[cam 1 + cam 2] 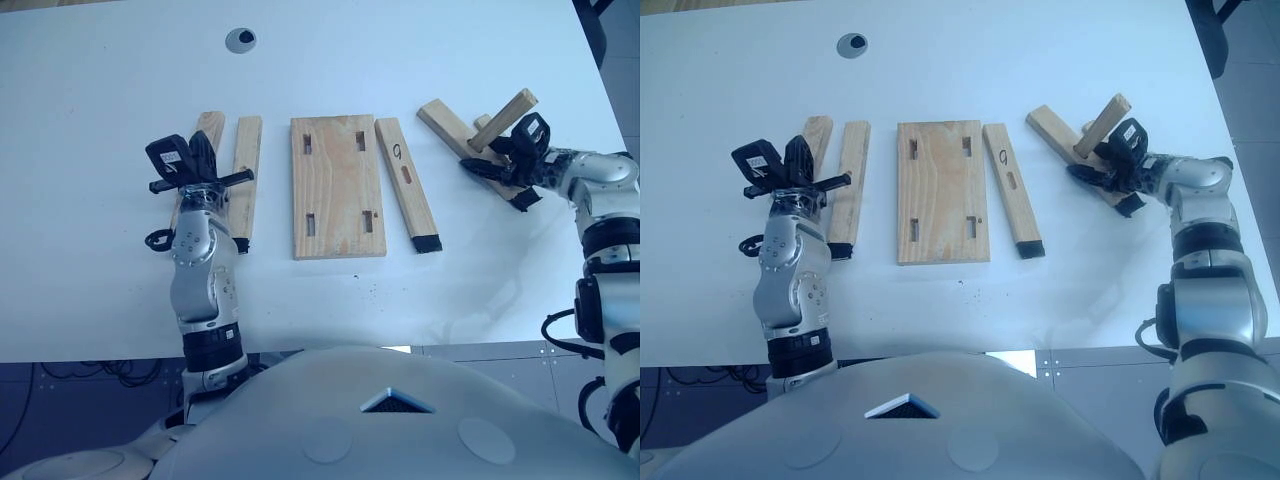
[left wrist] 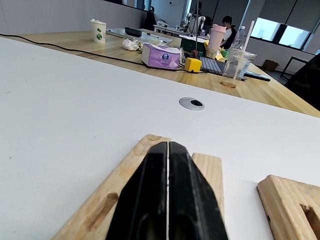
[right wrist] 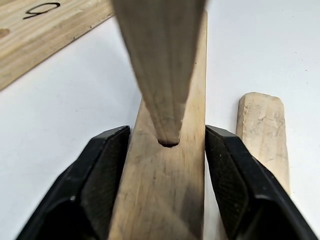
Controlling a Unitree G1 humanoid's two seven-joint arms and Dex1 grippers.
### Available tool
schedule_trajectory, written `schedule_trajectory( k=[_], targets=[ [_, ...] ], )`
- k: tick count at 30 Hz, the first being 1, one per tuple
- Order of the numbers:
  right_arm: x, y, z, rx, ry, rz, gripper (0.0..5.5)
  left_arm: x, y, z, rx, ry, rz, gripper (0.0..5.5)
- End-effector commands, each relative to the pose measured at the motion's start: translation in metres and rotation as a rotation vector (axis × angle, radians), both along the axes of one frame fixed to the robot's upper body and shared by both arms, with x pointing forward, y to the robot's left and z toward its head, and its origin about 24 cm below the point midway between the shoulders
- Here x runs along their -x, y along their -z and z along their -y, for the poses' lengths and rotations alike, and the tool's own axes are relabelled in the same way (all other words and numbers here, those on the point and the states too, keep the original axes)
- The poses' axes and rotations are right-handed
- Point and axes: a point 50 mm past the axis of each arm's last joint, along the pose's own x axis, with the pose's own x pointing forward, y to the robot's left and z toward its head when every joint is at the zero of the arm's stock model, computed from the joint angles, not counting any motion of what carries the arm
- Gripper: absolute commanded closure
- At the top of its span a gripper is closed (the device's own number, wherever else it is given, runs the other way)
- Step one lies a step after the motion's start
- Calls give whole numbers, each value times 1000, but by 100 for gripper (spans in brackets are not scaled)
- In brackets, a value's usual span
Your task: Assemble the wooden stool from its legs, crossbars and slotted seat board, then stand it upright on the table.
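Note:
The slotted seat board (image 1: 338, 186) lies flat mid-table. Beside it on the right is a leg marked with a number (image 1: 405, 180). Two more legs (image 1: 245, 170) lie side by side to its left. My left gripper (image 2: 168, 150) hovers shut and empty over the outermost of them (image 2: 125, 180). At the far right, my right gripper (image 3: 167, 150) is shut on the sides of a fourth leg (image 1: 450, 128) lying on the table. A crossbar (image 1: 503, 119) stands tilted in that leg's slot. Another short wooden piece (image 3: 262, 130) lies right beside the gripped leg.
A round cable grommet (image 1: 240, 40) sits in the white table (image 1: 120, 280) at the back left. The table's right edge (image 1: 612, 110) runs close to my right gripper. Bare tabletop stretches in front of the parts.

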Motion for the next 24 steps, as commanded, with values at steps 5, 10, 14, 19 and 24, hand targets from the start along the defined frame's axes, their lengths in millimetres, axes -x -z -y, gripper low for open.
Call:
schedule_trajectory(
  k=[5, 10, 14, 19, 24],
  targets=[
    [4, -133, -20, -123, -193, -185, 347, -14, -23, -5, -20, 22, 113, 550],
    [16, -137, -21, -18, -191, -278, 348, -14, -25, -5, -23, 22, 119, 550],
    [21, -138, -23, -7, -167, -303, 348, -13, -23, -3, -18, 19, 117, 550],
    [-3, -168, -50, -131, -176, -199, 348, -11, -50, 18, 50, 198, 328, 550],
    [-28, -204, -106, -449, -194, -78, 348, -13, -65, 33, 82, 346, 414, 550]
  ],
)
